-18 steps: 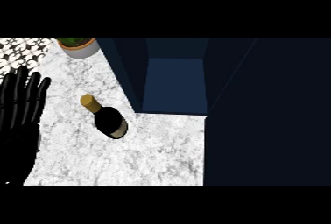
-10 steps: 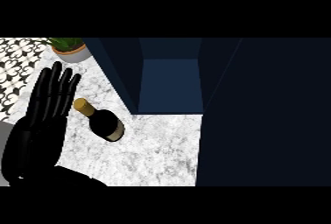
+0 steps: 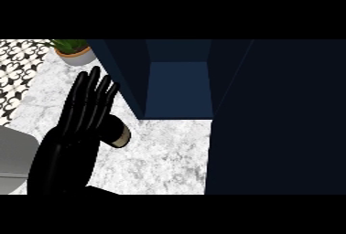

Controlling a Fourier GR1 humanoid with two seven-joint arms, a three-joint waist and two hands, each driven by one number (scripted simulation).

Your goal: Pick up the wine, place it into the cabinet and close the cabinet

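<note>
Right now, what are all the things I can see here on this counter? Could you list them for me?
wine bottle: one, dark with a tan band, standing on the counter, mostly hidden behind the left hand.
potted plant: one, green leaves in a pale pot, far left corner of the counter.
cabinet: one, dark blue, open, standing at the back of the counter right of the bottle.
cabinet door: one, dark blue, filling the right side of the view.
counter: one, white and grey marble.
patterned tiles: black and white, along the left edge.
left hand: one, black, fingers straight, over the bottle.
grey object: one, at the lower left edge.
right hand: not in view.
</note>
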